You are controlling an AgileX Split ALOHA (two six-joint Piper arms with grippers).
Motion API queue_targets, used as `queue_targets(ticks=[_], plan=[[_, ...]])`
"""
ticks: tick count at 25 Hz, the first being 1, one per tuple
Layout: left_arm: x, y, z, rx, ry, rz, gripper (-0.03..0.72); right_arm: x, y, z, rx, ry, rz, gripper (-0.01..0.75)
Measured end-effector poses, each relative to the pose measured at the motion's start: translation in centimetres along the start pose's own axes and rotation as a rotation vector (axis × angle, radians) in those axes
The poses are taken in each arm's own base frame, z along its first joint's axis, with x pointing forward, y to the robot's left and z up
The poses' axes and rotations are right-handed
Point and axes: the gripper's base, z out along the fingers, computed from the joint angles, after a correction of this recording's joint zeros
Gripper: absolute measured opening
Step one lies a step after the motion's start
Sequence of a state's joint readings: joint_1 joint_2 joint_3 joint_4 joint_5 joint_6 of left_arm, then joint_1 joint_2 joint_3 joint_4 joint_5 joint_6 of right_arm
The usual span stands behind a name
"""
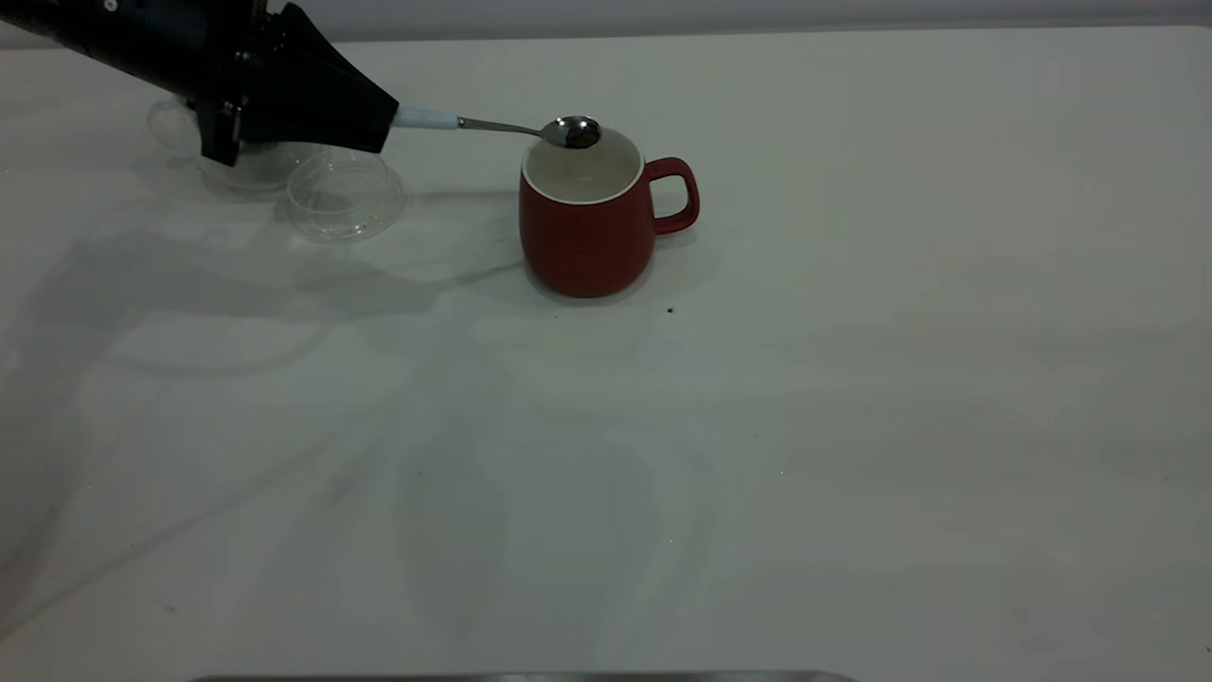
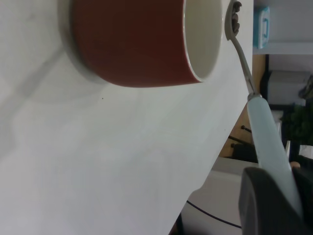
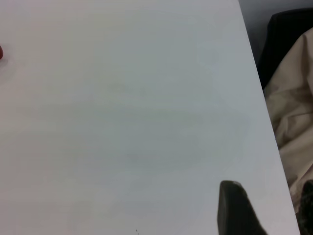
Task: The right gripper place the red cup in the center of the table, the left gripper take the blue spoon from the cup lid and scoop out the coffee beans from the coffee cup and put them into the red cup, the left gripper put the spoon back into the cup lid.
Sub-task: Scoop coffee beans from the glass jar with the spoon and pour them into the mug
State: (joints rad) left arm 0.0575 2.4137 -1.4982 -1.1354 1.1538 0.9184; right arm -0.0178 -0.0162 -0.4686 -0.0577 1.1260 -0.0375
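The red cup (image 1: 587,237) stands upright near the middle of the table (image 1: 805,426), handle to the right. My left gripper (image 1: 383,118) is shut on the pale handle of the blue spoon (image 1: 431,118). It holds the spoon level, with its metal bowl over the cup's far rim. A few coffee beans (image 1: 578,137) lie in the bowl. The left wrist view shows the same gripper (image 2: 288,196), spoon (image 2: 266,132), beans (image 2: 235,19) and red cup (image 2: 132,44). The cup lid (image 1: 343,194) lies empty at the left. The glass coffee cup (image 1: 256,166) is mostly hidden behind the arm. My right gripper (image 3: 271,205) is open near the table's edge.
A tiny dark speck (image 1: 670,309) lies on the table just in front of the red cup. The table's front and right parts are bare white. Beige cloth (image 3: 293,122) hangs beyond the table's edge by the right gripper.
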Motion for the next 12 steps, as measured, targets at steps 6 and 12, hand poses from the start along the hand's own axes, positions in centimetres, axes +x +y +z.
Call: queue_targets(ticks=[6, 12], plan=[[0.01, 0.01, 0.0, -0.001, 0.001, 0.11, 0.125, 0.0, 0.0, 0.0, 0.0, 0.0, 0.0, 0.347], [-0.25, 0.34, -0.01, -0.041, -0.022, 0.28, 0.125, 0.0, 0.0, 0.0, 0.0, 0.0, 0.0, 0.347]])
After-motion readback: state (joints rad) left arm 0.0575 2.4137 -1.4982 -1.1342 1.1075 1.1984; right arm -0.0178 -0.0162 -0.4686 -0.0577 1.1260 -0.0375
